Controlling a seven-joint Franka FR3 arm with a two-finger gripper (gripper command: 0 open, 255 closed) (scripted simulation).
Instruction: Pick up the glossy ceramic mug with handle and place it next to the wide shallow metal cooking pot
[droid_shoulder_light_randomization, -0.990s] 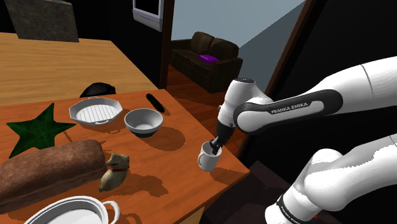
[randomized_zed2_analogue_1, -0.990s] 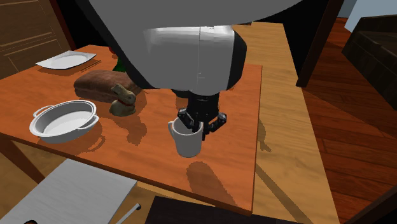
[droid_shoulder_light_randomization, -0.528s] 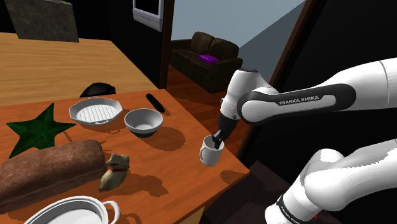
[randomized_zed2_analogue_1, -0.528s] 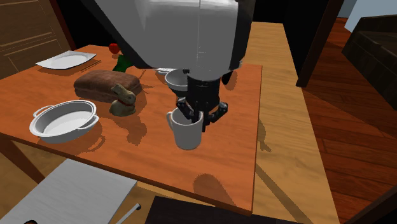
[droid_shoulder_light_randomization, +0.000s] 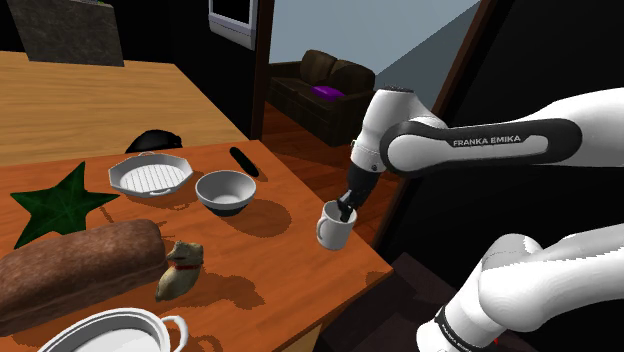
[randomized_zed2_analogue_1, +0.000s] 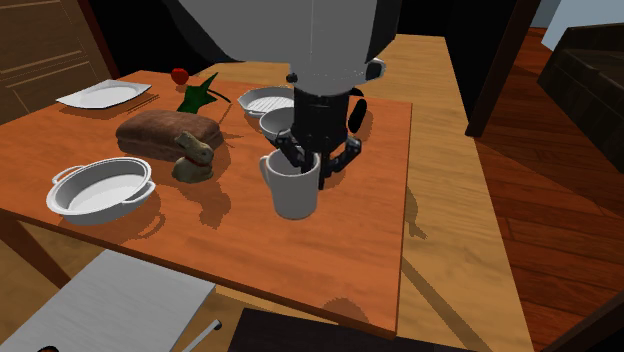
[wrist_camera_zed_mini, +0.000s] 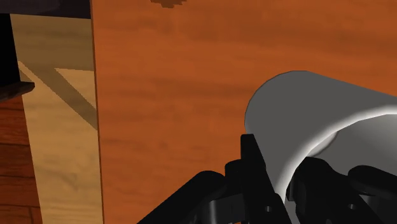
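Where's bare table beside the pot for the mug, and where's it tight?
Best patch: the bare table between the pot and the held mug, bordered by the brown figurine and the near edge in the second exterior view. Also free: the strip from mug to that view's right table edge. Crowded: behind the pot, where the loaf and figurine sit close.
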